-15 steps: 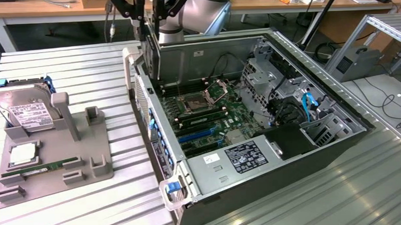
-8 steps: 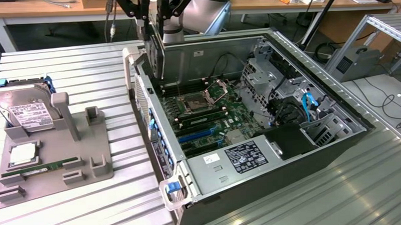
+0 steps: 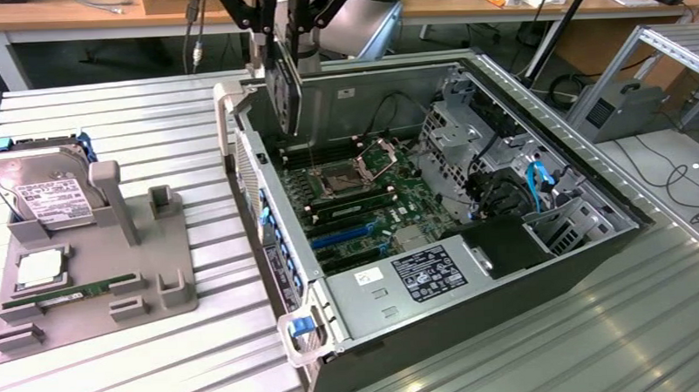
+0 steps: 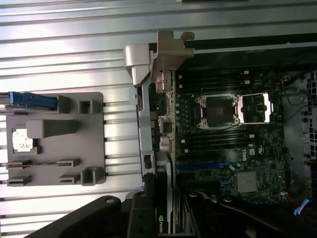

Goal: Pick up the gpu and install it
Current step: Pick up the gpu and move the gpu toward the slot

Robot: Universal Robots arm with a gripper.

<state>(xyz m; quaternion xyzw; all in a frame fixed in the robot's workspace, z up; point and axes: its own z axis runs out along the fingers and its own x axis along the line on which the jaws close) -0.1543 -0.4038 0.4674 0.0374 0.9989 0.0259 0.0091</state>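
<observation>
The gpu hangs upright and edge-on over the open computer case, near the case wall on the exterior view's left. Its lower end dips toward the motherboard close to the processor socket. It sits in no slot, and the blue expansion slots lie apart from it along the board. In the wrist view the card runs as a thin line straight away from the camera, its silver bracket at the far end, just beside the case's rear wall. The hand is mostly closed, its fingers clamped on the card's upper end and carrying it clear of everything below. The hand points straight down from the arm, which comes in from the top of the exterior view. To the exterior view's left, well apart from the case, a grey holder tray rests on the ribbed metal worktop. A silver hard drive stands propped at one end of the tray, and a slim green memory stick stands on edge in its holders.
</observation>
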